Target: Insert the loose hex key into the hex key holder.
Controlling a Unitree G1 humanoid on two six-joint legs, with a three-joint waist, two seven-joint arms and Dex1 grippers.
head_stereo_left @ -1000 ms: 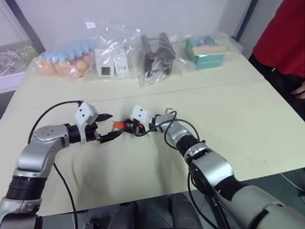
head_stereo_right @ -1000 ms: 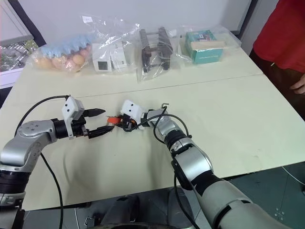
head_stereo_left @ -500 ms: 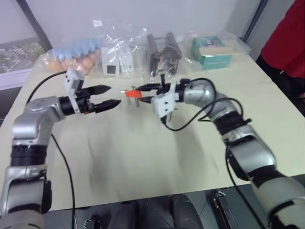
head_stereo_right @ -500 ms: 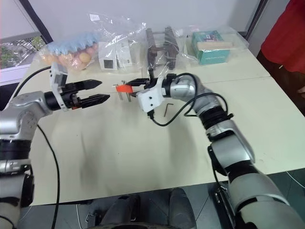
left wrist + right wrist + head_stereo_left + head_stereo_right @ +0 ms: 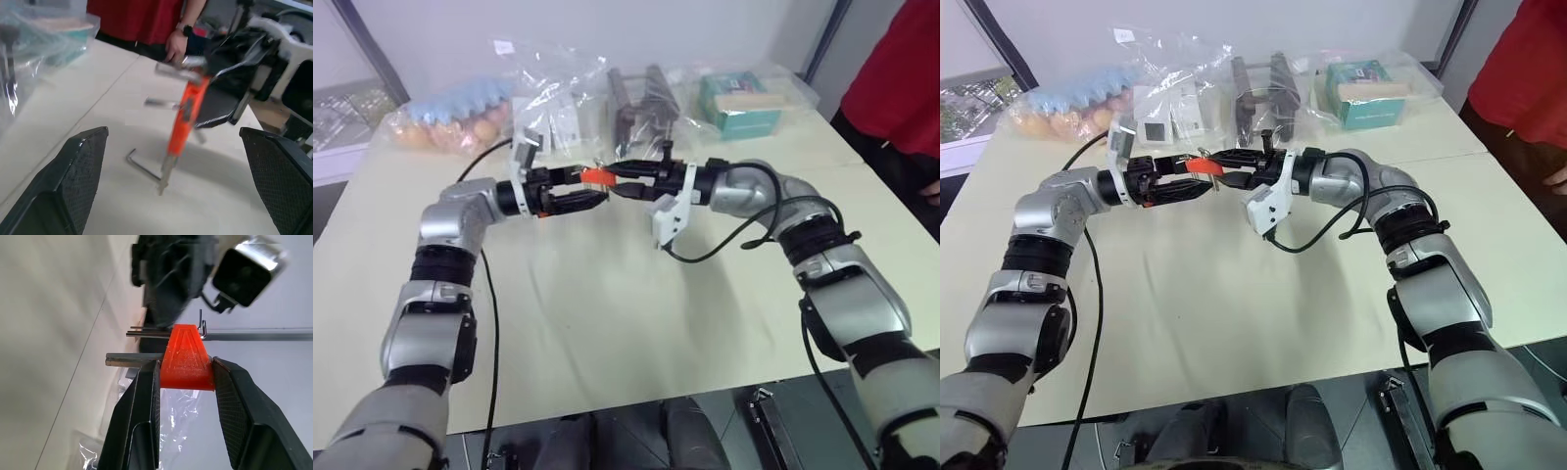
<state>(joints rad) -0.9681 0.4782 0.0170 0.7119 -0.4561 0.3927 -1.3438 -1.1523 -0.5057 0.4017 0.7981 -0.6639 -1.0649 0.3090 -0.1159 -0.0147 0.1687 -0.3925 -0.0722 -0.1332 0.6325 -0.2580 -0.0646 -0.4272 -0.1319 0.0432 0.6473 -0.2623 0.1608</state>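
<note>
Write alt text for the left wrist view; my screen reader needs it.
The right pincer holds the orange holder up between the open left pincer's fingers. The loose key lies on the table below; a person in red stands behind.

hex key holder (image 5: 1200,165) raised off table (image 5: 1234,294), left pincer (image 5: 1197,180) closer

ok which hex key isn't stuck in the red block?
The L-shaped hex key lying flat on the table, by itself. The other keys stick out of the red block, which the right gripper holds clear of the table.
</note>
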